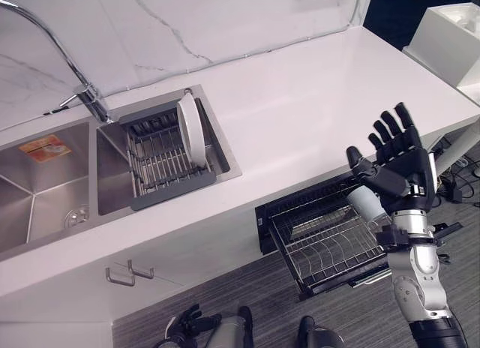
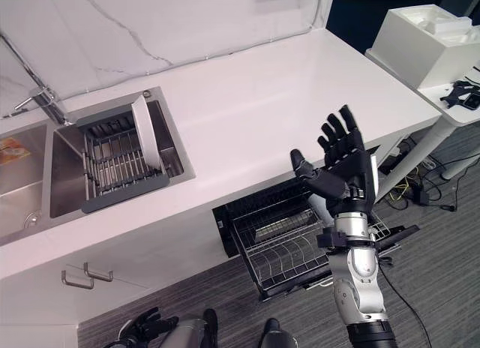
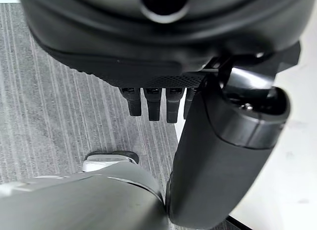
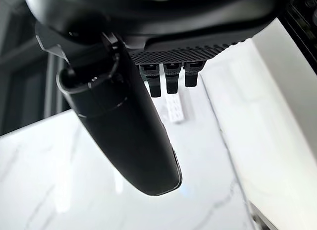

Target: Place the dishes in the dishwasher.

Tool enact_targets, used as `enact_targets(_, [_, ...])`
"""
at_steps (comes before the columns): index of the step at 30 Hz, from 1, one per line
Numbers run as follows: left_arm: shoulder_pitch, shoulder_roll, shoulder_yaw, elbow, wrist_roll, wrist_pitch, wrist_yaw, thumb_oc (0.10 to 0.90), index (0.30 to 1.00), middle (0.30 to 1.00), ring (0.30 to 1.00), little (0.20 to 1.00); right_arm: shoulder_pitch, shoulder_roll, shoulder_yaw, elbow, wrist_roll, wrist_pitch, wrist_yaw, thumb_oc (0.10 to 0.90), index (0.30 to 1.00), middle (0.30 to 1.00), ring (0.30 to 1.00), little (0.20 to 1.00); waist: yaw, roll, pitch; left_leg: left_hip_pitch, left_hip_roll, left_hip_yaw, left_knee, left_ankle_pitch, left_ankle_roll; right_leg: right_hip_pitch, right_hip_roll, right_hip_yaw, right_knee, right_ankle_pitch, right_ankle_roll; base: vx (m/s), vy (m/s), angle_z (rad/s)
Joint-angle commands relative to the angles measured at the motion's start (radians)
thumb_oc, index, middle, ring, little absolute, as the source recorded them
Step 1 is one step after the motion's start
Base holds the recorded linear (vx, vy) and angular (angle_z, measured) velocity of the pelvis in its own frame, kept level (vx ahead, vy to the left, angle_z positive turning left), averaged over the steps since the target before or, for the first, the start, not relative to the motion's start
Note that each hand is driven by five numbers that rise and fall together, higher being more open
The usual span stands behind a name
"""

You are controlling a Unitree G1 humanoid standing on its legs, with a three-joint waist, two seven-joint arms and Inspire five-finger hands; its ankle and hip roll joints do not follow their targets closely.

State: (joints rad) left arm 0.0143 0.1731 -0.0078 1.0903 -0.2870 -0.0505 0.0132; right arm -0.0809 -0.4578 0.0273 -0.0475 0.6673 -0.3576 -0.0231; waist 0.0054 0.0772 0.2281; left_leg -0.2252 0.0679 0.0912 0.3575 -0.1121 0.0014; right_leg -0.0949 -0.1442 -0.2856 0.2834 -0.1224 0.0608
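Observation:
A white plate [image 1: 191, 130] stands on edge in the grey dish rack [image 1: 161, 164] inside the right sink basin. Below the counter edge, the dishwasher's wire rack [image 1: 330, 247] is pulled out and holds a white cup at its right end. My right hand [image 1: 397, 164] is raised above that rack's right end, fingers straight and spread, holding nothing. My left hand [image 1: 191, 325] hangs low near the floor in front of the cabinet, fingers relaxed and empty. In the left wrist view its thumb [image 3: 223, 155] and fingers [image 3: 153, 103] point at the grey floor.
A tall faucet [image 1: 82, 93] stands behind the sink. The left basin [image 1: 45, 190] has an orange patch on its back wall. Two cabinet handles [image 1: 127, 273] jut out below the counter. A white box [image 2: 427, 37] sits on a side table at the right.

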Motion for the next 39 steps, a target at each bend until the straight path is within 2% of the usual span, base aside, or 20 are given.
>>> enact_targets(1, [0.030,0.076,-0.046,0.020,0.057,-0.016,0.027,0.800,0.900,0.900,0.900,0.900,-0.090,-0.035,-0.010,-0.162,-0.047,-0.061,0.088,0.800,0.900,0.900,0.900,0.900,0.007,-0.028,-0.043,-0.026,0.016,-0.013,-0.058,-0.032,-0.050,0.082,0.003,0.020,0.017,-0.141,0.031,0.00,0.000,0.00])
enact_targets(3, [0.026,0.082,-0.051,0.018,0.062,-0.019,0.031,0.800,0.900,0.900,0.900,0.900,-0.098,-0.041,0.000,-0.168,-0.059,-0.048,0.103,0.800,0.900,0.900,0.900,0.900,0.008,-0.028,-0.044,-0.026,0.015,-0.013,-0.058,-0.032,-0.050,0.084,0.004,0.018,0.017,-0.141,0.030,0.00,0.000,0.00])
enact_targets(6, [0.010,0.098,-0.059,0.014,0.095,-0.009,0.034,0.800,0.900,0.900,0.900,0.900,-0.127,-0.072,0.035,-0.187,-0.068,0.021,0.169,0.800,0.900,0.900,0.900,0.900,0.012,-0.031,-0.046,-0.029,0.014,-0.014,-0.058,-0.030,-0.050,0.091,0.008,0.016,0.017,-0.144,0.030,0.01,0.006,0.03])
enact_targets(8, [0.003,0.102,-0.062,0.016,0.106,-0.004,0.034,0.800,0.900,0.900,0.900,0.900,-0.138,-0.075,0.046,-0.185,-0.065,0.041,0.183,0.800,0.900,0.900,0.900,0.900,0.015,-0.032,-0.048,-0.032,0.013,-0.016,-0.058,-0.028,-0.051,0.093,0.011,0.014,0.017,-0.145,0.028,0.03,0.012,0.14])
enact_targets(9, [-0.015,0.111,-0.075,0.023,0.116,0.000,0.034,0.800,0.900,0.900,0.900,0.900,-0.180,-0.081,0.083,-0.175,-0.052,0.082,0.184,0.800,0.900,0.900,0.900,0.900,0.022,-0.035,-0.048,-0.034,0.012,-0.019,-0.058,-0.025,-0.052,0.100,0.013,0.009,0.017,-0.148,0.027,0.05,0.018,0.14])
enact_targets(12, [-0.028,0.117,-0.091,0.027,0.128,-0.001,0.035,0.800,0.900,0.900,0.900,0.900,-0.226,-0.078,0.117,-0.168,-0.036,0.104,0.156,0.800,0.900,0.900,0.900,0.900,0.032,-0.036,-0.049,-0.034,0.010,-0.024,-0.058,-0.022,-0.053,0.106,0.014,0.007,0.017,-0.149,0.026,0.04,0.024,0.07])
enact_targets(22, [-0.044,0.122,-0.145,0.031,0.192,0.022,0.029,0.800,0.900,0.900,0.900,0.900,-0.348,-0.028,0.194,-0.135,-0.072,0.141,0.064,0.800,0.900,0.900,0.900,0.900,0.078,-0.033,-0.052,-0.048,-0.007,-0.048,-0.058,-0.012,-0.052,0.125,0.012,-0.009,0.017,-0.155,0.028,0.05,0.034,0.13])
enact_targets(27, [-0.046,0.126,-0.164,0.032,0.226,0.026,0.019,0.800,0.900,0.900,0.900,0.900,-0.413,0.000,0.241,-0.104,-0.103,0.179,0.014,0.800,0.900,0.900,0.900,0.900,0.111,-0.031,-0.051,-0.062,-0.010,-0.051,-0.058,-0.004,-0.052,0.140,0.003,-0.038,0.017,-0.161,0.030,0.06,0.052,0.17])
enact_targets(39, [-0.046,0.128,-0.196,0.022,0.269,0.023,0.007,0.800,0.900,0.900,0.900,0.900,-0.496,0.048,0.273,0.001,-0.134,0.171,-0.112,0.800,0.900,0.900,0.900,0.900,0.166,-0.036,-0.044,-0.087,-0.005,-0.042,-0.058,0.012,-0.056,0.177,-0.011,-0.085,0.017,-0.178,0.035,0.04,0.010,0.17])
